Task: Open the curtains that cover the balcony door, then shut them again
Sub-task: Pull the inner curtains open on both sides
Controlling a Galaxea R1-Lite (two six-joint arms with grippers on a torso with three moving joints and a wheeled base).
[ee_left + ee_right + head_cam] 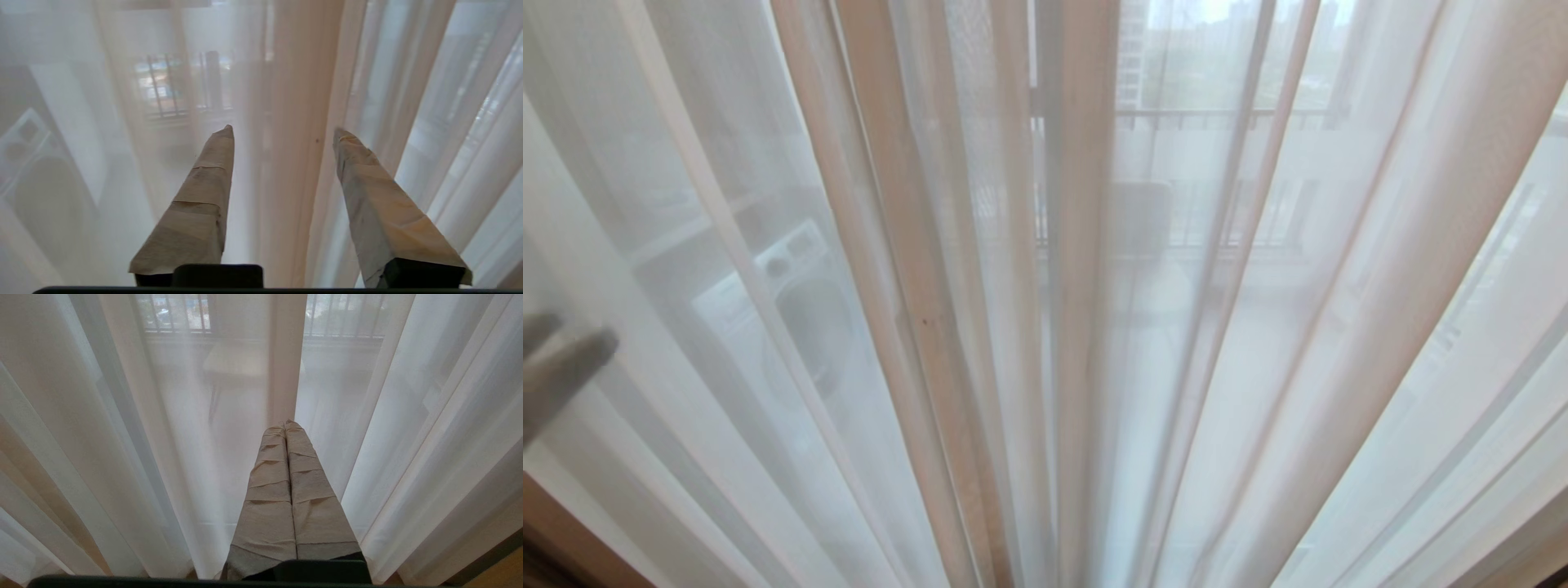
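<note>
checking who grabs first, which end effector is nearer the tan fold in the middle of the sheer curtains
Left. The left end effector stands open with the tan fold running between its fingers. The right end effector is shut, pointing at the sheer curtains, gripping nothing.

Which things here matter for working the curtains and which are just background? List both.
Job:
- sheer curtains, drawn shut
- left gripper, open, a fold lying between its fingers
- right gripper, shut, facing the curtains

Background:
- washing machine, behind the sheer
- balcony railing
</note>
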